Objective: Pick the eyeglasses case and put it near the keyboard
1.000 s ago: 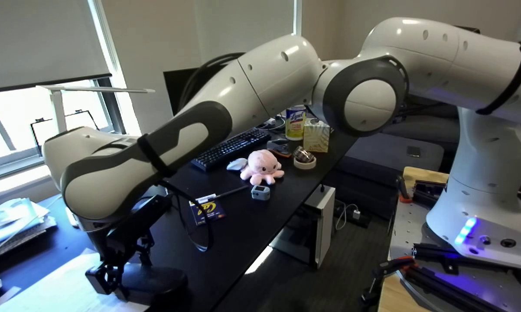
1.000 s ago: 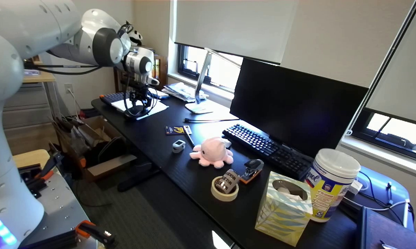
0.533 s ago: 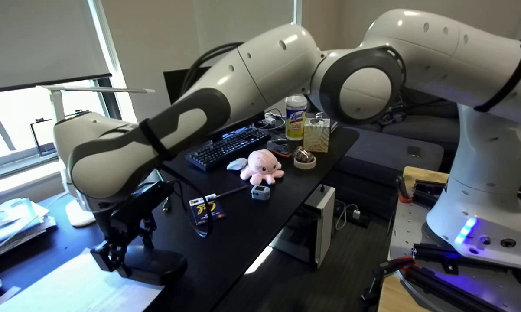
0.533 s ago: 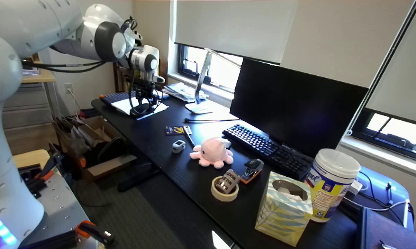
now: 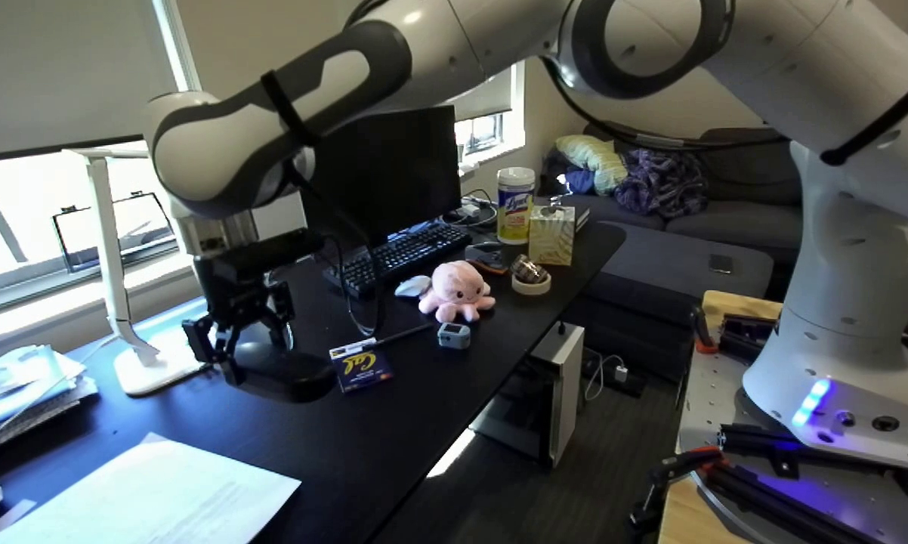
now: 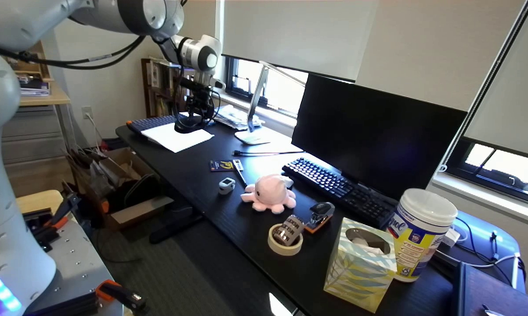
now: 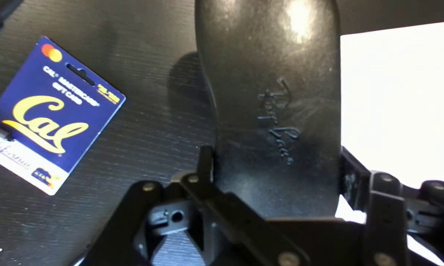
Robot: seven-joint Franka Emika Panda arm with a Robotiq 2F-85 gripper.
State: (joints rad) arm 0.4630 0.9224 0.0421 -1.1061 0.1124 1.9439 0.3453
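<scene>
While the gripper [image 7: 279, 173] hangs over the desk [image 5: 363, 438], its two fingers clamp the sides of the case [image 5: 291, 374] towards one end, and a good part of it juts out past them. From where I stand, the case is up in the air, clear of the desk top and roughly level. Script runs along its dark face in the wrist view, where the card [image 7: 55, 114] lies to one side of it and the paper [image 7: 399, 99] to the other.

The keyboard [image 5: 412, 253] sits at the foot of the monitor [image 5: 393, 166], well apart from the case, with the toy [image 5: 456, 291] near it. Beside the toy is a small grey gadget [image 5: 454, 336]. Past the toy I see a stapler [image 6: 320, 214] and a roll of tape [image 6: 283, 249]; in both exterior views the tissue box [image 6: 356, 272] and the wipes tub [image 6: 422, 237] stand close together. The lamp [image 5: 110, 249] stands on the desk too.
</scene>
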